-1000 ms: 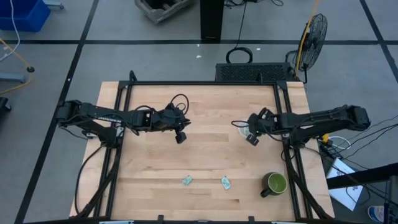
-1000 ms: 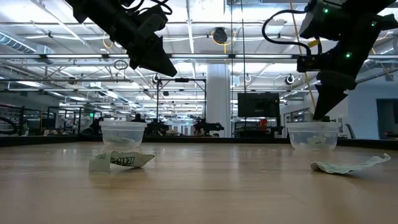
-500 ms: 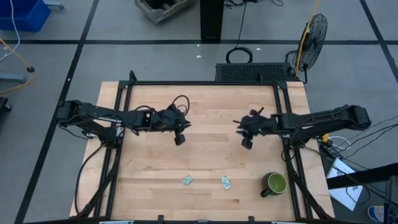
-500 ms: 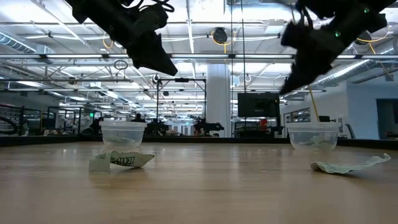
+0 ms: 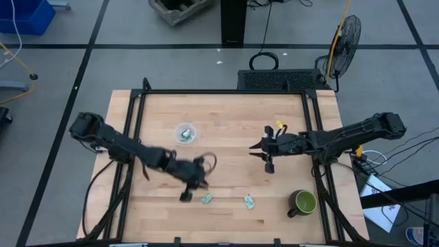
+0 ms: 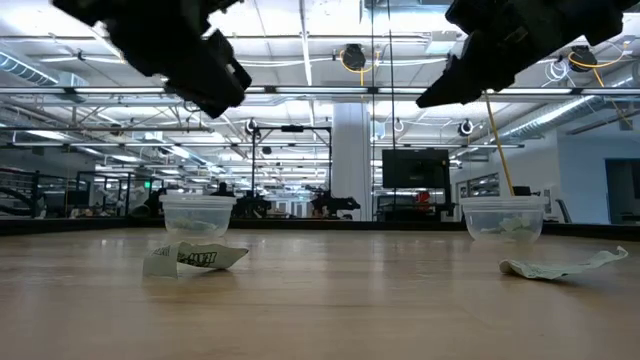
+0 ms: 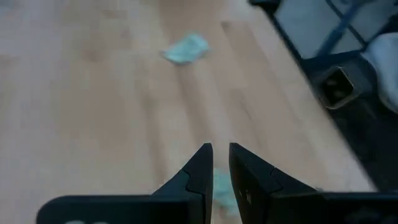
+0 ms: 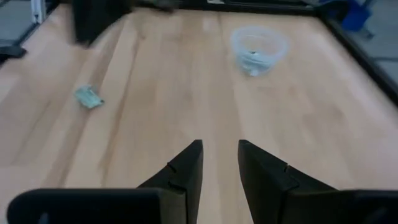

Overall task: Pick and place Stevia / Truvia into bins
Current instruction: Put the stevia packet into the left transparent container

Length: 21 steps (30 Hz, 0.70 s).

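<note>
Two pale green sachets lie flat near the table's near edge: the left sachet [image 5: 206, 199] [image 6: 195, 257] and the right sachet [image 5: 250, 202] [image 6: 560, 266]. The left clear cup [image 5: 185, 132] [image 8: 258, 50] stands farther back with sachets inside. The right cup [image 6: 503, 218] also holds sachets; in the high view my right arm covers it. My left gripper [image 5: 185, 197] [image 7: 216, 158] hangs just left of the left sachet, fingers a narrow gap apart, holding nothing. My right gripper [image 5: 267, 167] [image 8: 219, 155] hovers above the table's middle right, open and empty.
A dark green mug [image 5: 303, 202] stands at the near right corner, right of the right sachet. Black frame rails [image 5: 130, 158] run along the table's left and right sides. Bare wood lies between the cups and the sachets.
My left gripper has swung from above the left cup toward the near edge and down, ending beside the left sachet; the left cup now shows uncovered. My right gripper has lifted out of the right cup and moved a little toward the near edge. Sachets and cups stayed put.
</note>
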Each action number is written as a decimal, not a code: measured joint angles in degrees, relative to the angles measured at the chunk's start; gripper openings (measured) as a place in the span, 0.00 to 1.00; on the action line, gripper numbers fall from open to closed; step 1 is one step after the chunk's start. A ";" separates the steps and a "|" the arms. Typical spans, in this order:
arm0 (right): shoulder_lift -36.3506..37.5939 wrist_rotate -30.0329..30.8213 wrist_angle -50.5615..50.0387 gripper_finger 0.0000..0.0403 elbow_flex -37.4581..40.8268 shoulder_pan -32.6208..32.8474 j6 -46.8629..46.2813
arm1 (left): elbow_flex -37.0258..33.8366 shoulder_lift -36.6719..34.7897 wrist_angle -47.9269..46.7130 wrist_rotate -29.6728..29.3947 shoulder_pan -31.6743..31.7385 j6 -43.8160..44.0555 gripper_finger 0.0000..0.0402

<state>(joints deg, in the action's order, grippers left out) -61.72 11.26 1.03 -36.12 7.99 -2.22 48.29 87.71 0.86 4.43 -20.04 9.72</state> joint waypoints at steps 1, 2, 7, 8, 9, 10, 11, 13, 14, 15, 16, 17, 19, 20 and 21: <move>-0.15 0.74 0.19 0.24 0.01 0.00 1.00 | 0.05 1.41 0.96 -0.20 -1.56 1.44 0.14; -0.36 0.96 0.80 0.23 0.02 -0.08 1.99 | 0.03 2.55 1.49 -0.89 -2.84 3.43 0.14; -0.54 0.93 1.89 0.24 -0.02 -0.31 5.06 | 0.01 6.72 2.25 -7.18 -6.10 18.35 0.16; -0.54 0.93 1.85 0.24 0.00 -0.31 5.09 | 0.01 7.11 1.86 -7.88 -6.33 19.71 0.17; -0.54 0.93 1.95 0.24 -0.01 -0.31 5.10 | 0.01 7.37 1.33 -8.67 -6.45 20.66 0.19; -0.54 0.93 2.09 0.24 0.00 -0.31 5.10 | 0.00 7.54 0.61 -9.49 -6.55 21.58 0.21; -0.54 0.93 2.13 0.23 0.00 -0.31 5.10 | -0.04 7.58 0.18 -10.19 -6.73 22.50 0.23; -0.54 0.93 2.14 0.23 0.00 -0.31 5.79 | -0.01 7.58 -0.13 -10.40 -6.75 23.93 0.28; -0.54 0.93 2.20 0.23 0.00 -0.31 6.42 | -0.01 7.56 -0.65 -10.33 -6.75 24.31 0.31; -0.54 0.93 2.22 0.23 0.00 -0.31 7.09 | -0.01 7.56 -1.30 -10.06 -6.75 24.49 0.33; -0.54 0.93 2.28 0.23 0.00 -0.31 7.71 | -0.01 7.58 -2.01 -9.63 -6.78 24.74 0.35; -0.54 0.93 2.50 0.23 0.00 -0.31 8.13 | -0.01 7.58 -2.67 -9.18 -6.90 25.33 0.36; -0.53 0.93 2.85 0.23 0.00 -0.44 9.22 | 0.00 7.87 -3.64 -8.70 -7.36 26.64 0.39; -0.52 0.93 2.91 0.23 0.00 -0.48 9.61 | 0.03 8.49 -3.90 -8.45 -7.53 27.24 0.39; -0.52 0.91 3.10 0.23 0.00 -0.52 10.02 | 0.03 9.19 -4.18 -8.23 -7.78 27.52 0.39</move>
<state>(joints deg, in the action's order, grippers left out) -62.24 12.17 4.13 -36.12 7.46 7.80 48.31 96.89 -3.33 -3.81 -27.82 37.24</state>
